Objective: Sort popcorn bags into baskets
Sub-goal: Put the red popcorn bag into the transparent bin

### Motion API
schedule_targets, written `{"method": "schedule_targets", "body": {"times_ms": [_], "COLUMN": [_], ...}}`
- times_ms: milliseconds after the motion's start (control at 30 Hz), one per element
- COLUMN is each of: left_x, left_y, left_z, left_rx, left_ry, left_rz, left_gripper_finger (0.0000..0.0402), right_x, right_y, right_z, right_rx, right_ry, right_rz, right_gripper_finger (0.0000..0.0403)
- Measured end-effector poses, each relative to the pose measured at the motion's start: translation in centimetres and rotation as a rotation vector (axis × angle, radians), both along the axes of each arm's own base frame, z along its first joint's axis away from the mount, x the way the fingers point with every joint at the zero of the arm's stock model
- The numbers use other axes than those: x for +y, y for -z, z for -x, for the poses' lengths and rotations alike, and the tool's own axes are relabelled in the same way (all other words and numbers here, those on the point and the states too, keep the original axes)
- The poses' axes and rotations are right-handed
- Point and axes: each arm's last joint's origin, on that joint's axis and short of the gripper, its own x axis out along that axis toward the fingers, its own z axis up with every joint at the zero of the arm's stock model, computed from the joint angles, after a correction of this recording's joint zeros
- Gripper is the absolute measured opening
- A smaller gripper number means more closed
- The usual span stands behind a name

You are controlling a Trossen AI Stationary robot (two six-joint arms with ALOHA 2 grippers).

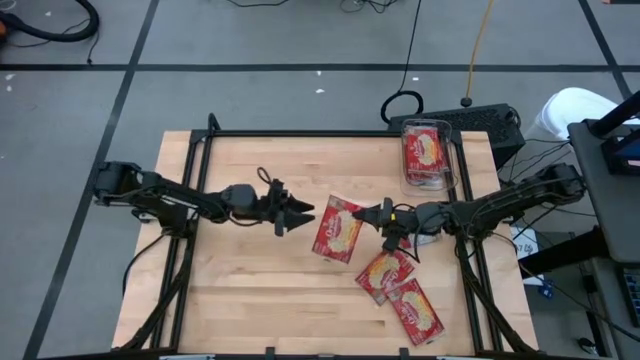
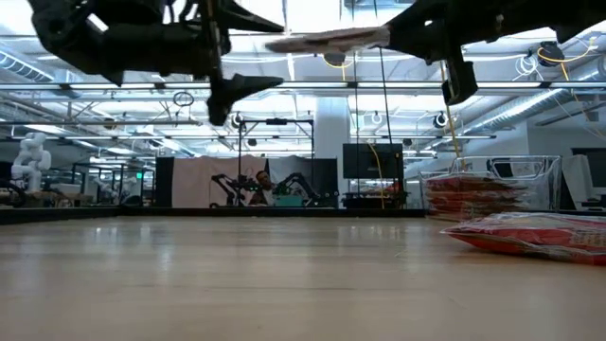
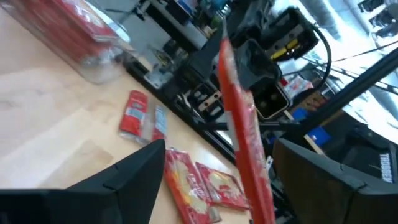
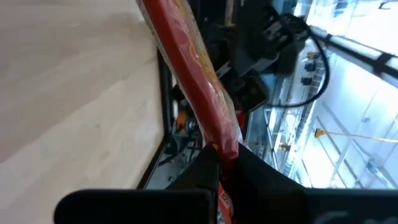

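Partly done: tub (image 1: 428, 160) holds a few bags; two bags (image 1: 400, 290) lie on table (image 1: 240, 290). R gripper (image 1: 382, 214) clamps a raised bag (image 1: 338, 229); L gripper (image 1: 300, 212) spread wide, empty, beside it.

You've got red popcorn bags (image 1: 339, 230) with yellow-cream ovals, a clear basket (image 1: 428, 153), black grippers and pale wooden table (image 1: 250, 290).

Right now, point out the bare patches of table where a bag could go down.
Bare wood: the table near side below the left claw, and the far strip left of the tub. Crowded: by the right claw, its held bag and the two loose bags.
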Motion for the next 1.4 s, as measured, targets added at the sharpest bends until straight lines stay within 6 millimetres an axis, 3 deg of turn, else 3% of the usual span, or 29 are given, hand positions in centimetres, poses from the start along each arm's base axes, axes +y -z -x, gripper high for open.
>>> {"method": "schedule_targets", "body": {"times_ms": [133, 367, 567, 767, 1133, 1400], "left_x": [0.0, -0.4, 0.0, 1.2, 3.3, 3.8], "left_y": [0.0, -0.1, 0.1, 0.1, -0.5, -1.9], "left_z": [-1.4, -4.2, -4.4, -4.4, -3.9, -3.3], "left_rx": [0.008, 0.014, 0.03, 0.035, 0.004, -0.063], "left_ry": [0.072, 0.172, 0.128, 0.09, 0.135, 0.186], "left_rz": [0.01, 0.031, -0.001, -0.048, -0.153, -0.248], "left_gripper_finger": [0.03, 0.0235, 0.0138, 0.0025, 0.0026, 0.0026], "right_x": [-0.5, -1.1, -1.2, -1.3, 0.1, 1.0], "right_y": [0.1, 1.3, 1.4, 1.2, 1.1, 1.0], "right_z": [-0.3, -1.2, -1.4, -1.4, -0.9, 0.0], "right_rx": [-0.004, 0.046, 0.043, 0.007, -0.088, -0.354], "right_ry": [-0.039, -0.054, -0.026, 0.037, 0.261, 0.556], "right_rz": [-0.002, 0.078, 0.081, 0.0, -0.273, -0.719], "right_gripper_finger": [0.0008, 0.0008, 0.0011, 0.0038, 0.0109, 0.0132]}}
